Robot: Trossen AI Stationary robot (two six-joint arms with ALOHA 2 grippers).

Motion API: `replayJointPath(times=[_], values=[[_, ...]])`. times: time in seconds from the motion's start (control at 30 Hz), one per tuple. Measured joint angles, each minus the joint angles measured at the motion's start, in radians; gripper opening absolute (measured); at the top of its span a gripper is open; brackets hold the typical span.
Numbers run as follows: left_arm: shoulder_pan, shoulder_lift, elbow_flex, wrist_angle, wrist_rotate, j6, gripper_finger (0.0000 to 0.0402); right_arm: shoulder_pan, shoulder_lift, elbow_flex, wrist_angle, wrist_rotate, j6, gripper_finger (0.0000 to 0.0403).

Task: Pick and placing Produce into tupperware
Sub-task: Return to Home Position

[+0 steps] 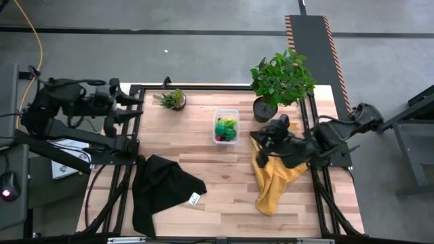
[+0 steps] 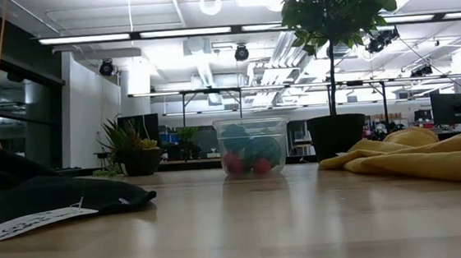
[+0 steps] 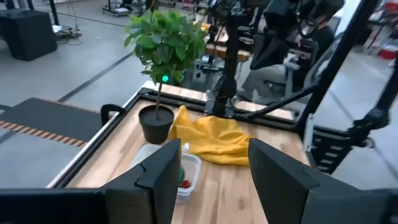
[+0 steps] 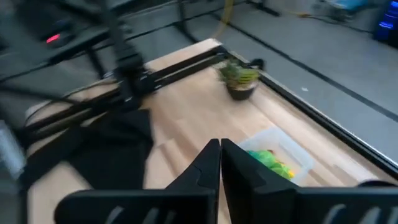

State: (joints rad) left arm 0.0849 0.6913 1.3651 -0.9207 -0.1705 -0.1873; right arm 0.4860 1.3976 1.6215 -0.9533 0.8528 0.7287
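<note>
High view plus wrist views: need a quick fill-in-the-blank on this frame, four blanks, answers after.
1. The produce lies ___ the tupperware.
2. The cloth on the right arm's side of the table is ___.
3. The right gripper has its fingers ___.
4. The left gripper, back at the table's edge, is ___.

Missing words: inside; yellow; shut; open.

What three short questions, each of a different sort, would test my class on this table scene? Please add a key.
1. True or false: the produce lies inside the tupperware.
2. What lies under the right gripper? A blue towel; B yellow cloth; C plate.
3. Fill in: the left gripper is ___.
Key: 1 true; 2 B; 3 open.
</note>
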Motion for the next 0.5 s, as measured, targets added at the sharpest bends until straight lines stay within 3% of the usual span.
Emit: replayJointPath(times=[0.23,0.5], values=[[0.0,-0.069,0.0,-0.029,0.024,-0.054,0.0144,0.088,-0.107,0.0,-0.059,-0.049,-0.124,0.0001],[0.0,-0.156,-0.001,-0.018,0.025,-0.062,0.0013,0.228,-0.282,0.0,-0.189,0.029,-0.099,0.0]])
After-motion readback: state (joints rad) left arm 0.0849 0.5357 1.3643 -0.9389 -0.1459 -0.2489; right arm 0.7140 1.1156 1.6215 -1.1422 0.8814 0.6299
